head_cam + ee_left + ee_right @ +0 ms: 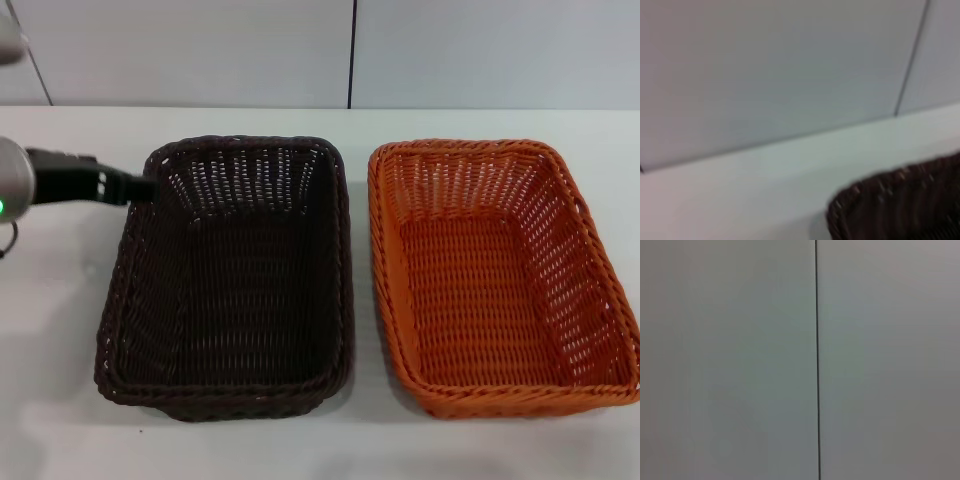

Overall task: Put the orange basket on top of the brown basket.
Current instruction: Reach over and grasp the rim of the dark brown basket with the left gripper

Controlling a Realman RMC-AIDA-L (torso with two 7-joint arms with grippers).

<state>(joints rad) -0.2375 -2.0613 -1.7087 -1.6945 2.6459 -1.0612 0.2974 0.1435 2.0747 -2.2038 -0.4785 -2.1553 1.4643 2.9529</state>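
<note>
The orange basket (500, 275) sat upright on the white counter (60, 400), on the robot's right side. The brown basket (230, 280) sat just beside it on the left, long sides parallel, a narrow strip of counter between the rims. Both baskets held nothing. No stacking had begun.

The left gripper (135, 187) was at the far left corner of the brown basket, its dark tip at or against the braided rim; actual contact could not be confirmed. Whether it was released or clenched could not be told: its fingers were not resolved in the head view, and the left wrist view showed only that basket's rim corner (900, 200) against the counter and wall. The right gripper was not in view; the right wrist view showed only wall panels.

Judgement on the step in hand: the orange basket was untouched, so the approach and grasp remained to be done. The right arm looked the better placed for it, being on that side. A grasp on the braided rim, mid-way along one side, should keep the basket level. The lift should clear the brown rim fully before crossing over. As both baskets appeared alike in size and had sloped sides, the corners should be squared up before lowering, or the orange basket could seat crooked. The left gripper at the brown rim might obstruct the descent
</note>
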